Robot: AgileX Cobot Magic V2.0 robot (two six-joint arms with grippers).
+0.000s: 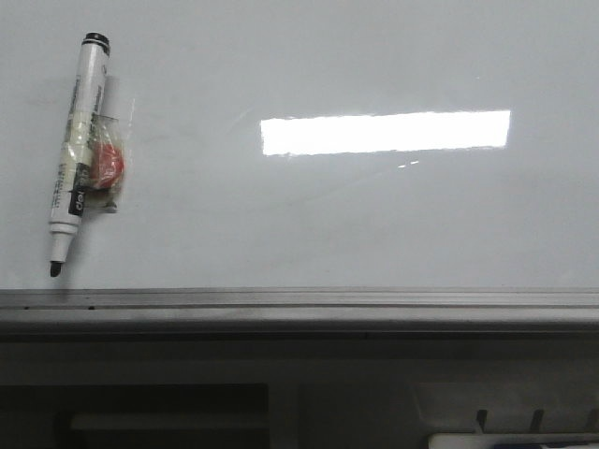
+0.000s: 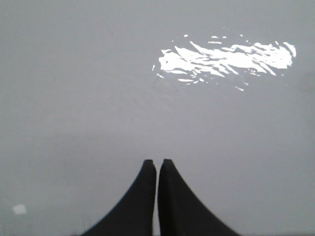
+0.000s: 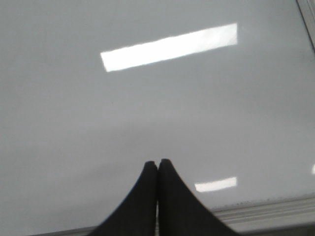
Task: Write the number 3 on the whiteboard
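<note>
Both grippers are clenched on nothing: the left gripper and the right gripper each show black fingertips pressed together over the whiteboard. In the front view's upper left, an uncapped marker lies on the board, tip toward the grey frame, a small red-filled plastic packet touching its side.

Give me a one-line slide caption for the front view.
Uncapped marker lying beside a small red-filled packet on the blank whiteboard; no number 3 drawn, no gripper in view.
</note>
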